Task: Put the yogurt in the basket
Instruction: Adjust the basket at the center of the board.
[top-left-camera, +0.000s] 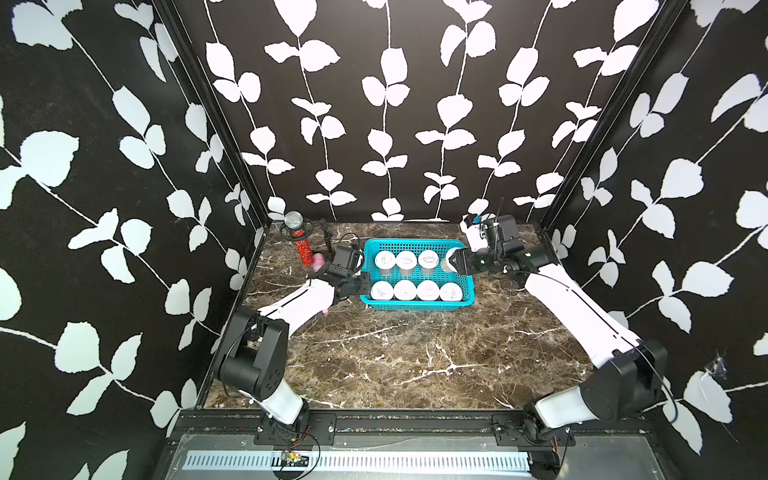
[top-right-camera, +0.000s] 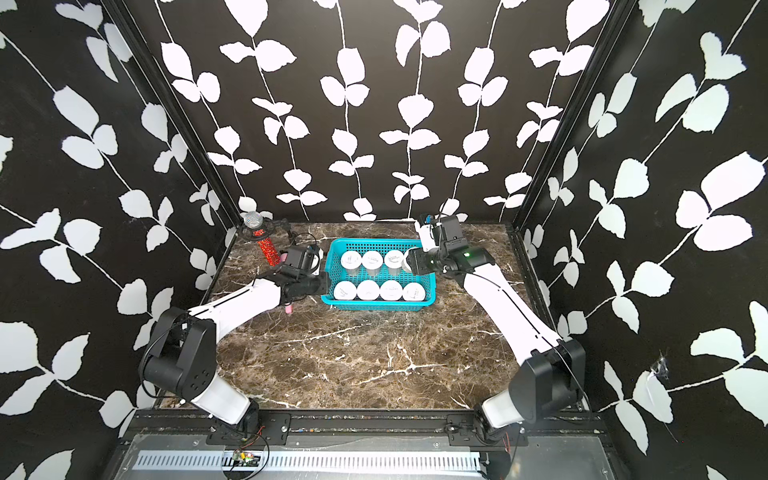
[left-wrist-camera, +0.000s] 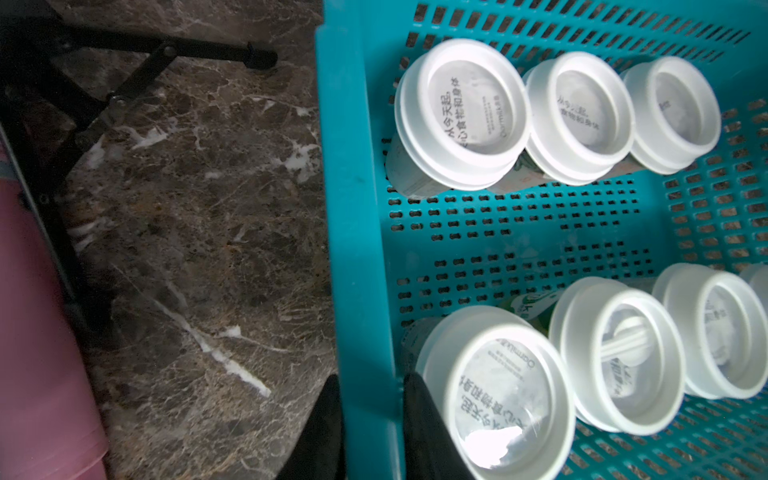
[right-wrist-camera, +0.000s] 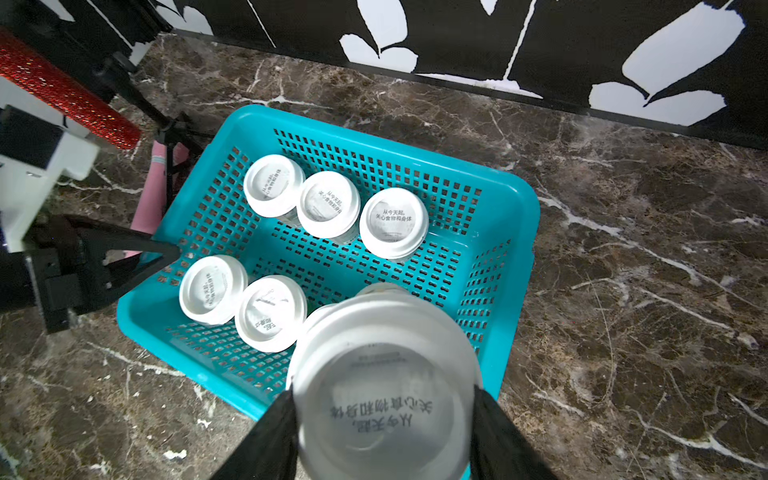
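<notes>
1. A brown marble desk (top-left-camera: 395, 365) stands inside black walls (top-left-camera: 374, 124) printed with white leaves. A red-handled microphone (top-left-camera: 303, 245) stands at the desk's 11 o'clock.
2. The turquoise basket (top-left-camera: 415, 305) sits at 12 o'clock from the desk's centre, its long axis running 9 to 3.
3. Seven yogurt cups (top-left-camera: 405, 289) stand upright inside, lids up: three along the 12 o'clock side, four along 6.
4. The right jaws grip the eighth yogurt cup (right-wrist-camera: 386, 415) at its lid, at the basket's 2 o'clock corner. Its body is partly hidden and its tilt is unclear.
5. The left jaws are clamped on the basket's 9 o'clock wall.
6. A pink bottle (left-wrist-camera: 37, 332) lies mostly hidden beneath the left arm (top-left-camera: 299, 299).
</notes>
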